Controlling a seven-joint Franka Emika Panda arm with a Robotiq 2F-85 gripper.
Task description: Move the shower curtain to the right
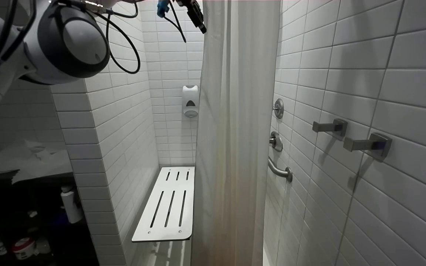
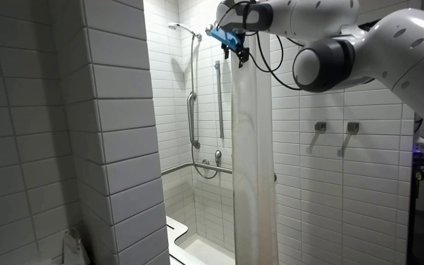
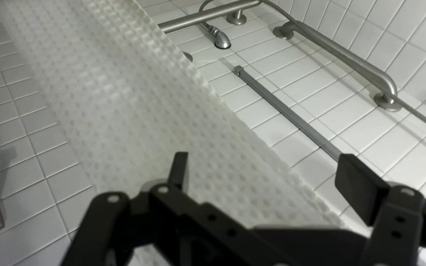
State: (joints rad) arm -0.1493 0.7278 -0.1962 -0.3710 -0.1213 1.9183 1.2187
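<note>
In an exterior view, the shower curtain (image 1: 235,140) hangs as a bunched strip between the slatted shower seat (image 1: 162,214) and the white tiled wall (image 1: 420,88). Its deep vertical folds suggest limp cloth: light at any one spot, ready to crumple rather than push back. Its head and hem are out of frame, so the drag overhead cannot be judged.

In an exterior view, the tool (image 2: 234,59) is high at the curtain, by the side nearest the shower head (image 2: 173,25); whether it touches is unclear. With so much cloth hanging below that height, the lower part will probably trail and swing, so a slow sideways draw would suit.

In the wrist view, the tool's jaws are spread wide and hold nothing. The fabric looks dimpled, like waffle weave, though blurred. Its free edge (image 3: 231,118) slants across the gap, one finger (image 3: 179,168) over cloth, the opposite one over tile; depth cannot be told. The texture should help the pads bite. I would take a generous fold just inside that edge; a mere sliver could slip out. Nothing looks fragile, so a firm squeeze seems safe.
</note>
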